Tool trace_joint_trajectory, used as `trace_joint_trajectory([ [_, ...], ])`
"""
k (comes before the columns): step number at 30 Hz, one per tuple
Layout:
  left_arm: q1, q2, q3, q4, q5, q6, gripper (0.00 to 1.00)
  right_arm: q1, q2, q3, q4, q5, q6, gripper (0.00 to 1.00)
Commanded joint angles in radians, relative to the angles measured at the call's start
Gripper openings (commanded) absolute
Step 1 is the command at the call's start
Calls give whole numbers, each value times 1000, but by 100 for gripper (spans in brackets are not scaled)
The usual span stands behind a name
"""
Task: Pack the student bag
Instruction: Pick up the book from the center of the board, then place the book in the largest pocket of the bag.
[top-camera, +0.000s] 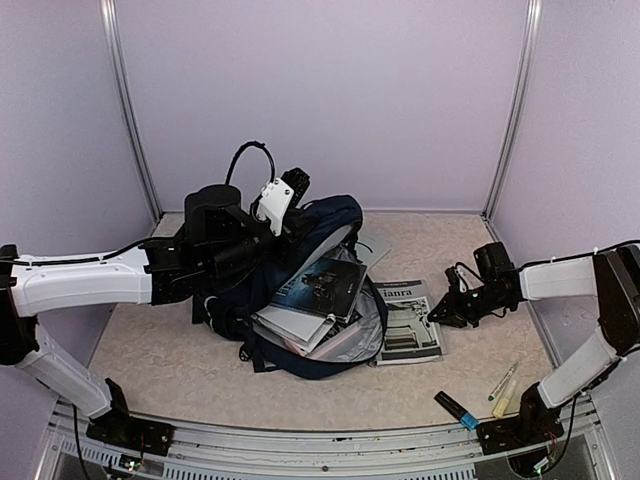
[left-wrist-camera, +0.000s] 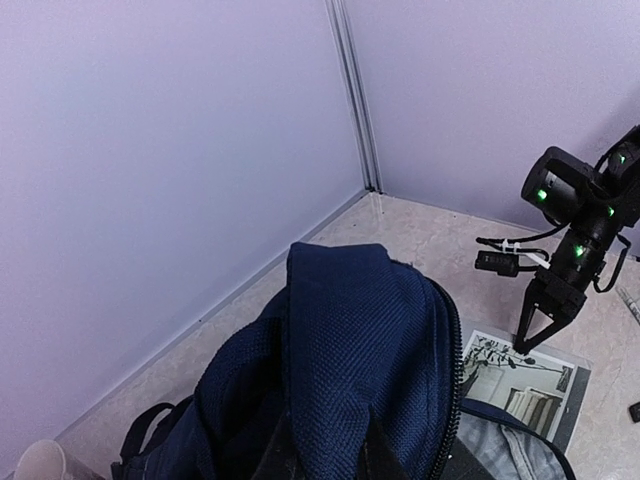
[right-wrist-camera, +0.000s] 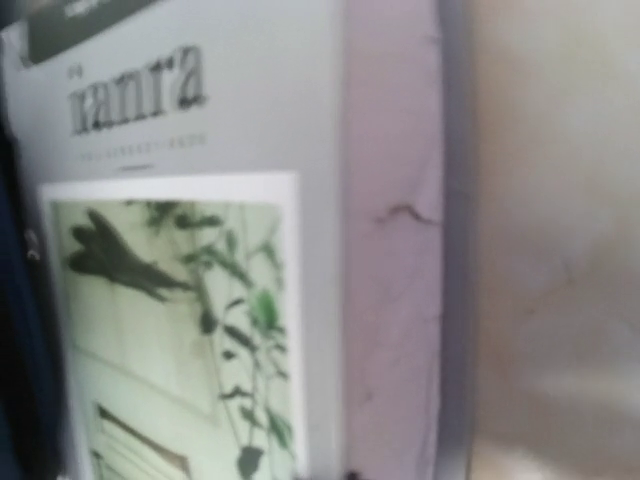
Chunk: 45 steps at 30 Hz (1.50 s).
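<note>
While your left pincer clamps the backpack, inside: books
Outside: magazine, markers
Your right pincer: at magazine, grip impossible to tell

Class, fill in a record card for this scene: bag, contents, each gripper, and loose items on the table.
Bag: student bag, open, at the centre of the table, grey lining showing.
Contents: books sticking out of the opening.
Left gripper: shut on the bag's top fabric.
Right gripper: tips down at the magazine edge; grip unclear.
Loose items: magazine flat beside the bag; dark marker and light marker near the right arm's base.
</note>
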Motion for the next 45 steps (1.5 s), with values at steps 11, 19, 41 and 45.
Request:
trace_joint_trajectory([
  [11, -19, -14, 7, -6, 13, 18, 0, 26, -206, 3, 1, -19, 28, 0],
  [19, -23, -23, 34, -37, -8, 11, 0, -11, -432, 82, -203, 105, -35, 0],
  [41, -26, 10, 118, -71, -134, 125, 0, -43, -611, 198, -467, -261, -84, 0],
  [45, -47, 4, 116, -47, -125, 132, 0, 79, -607, 53, -189, -310, 110, 0],
])
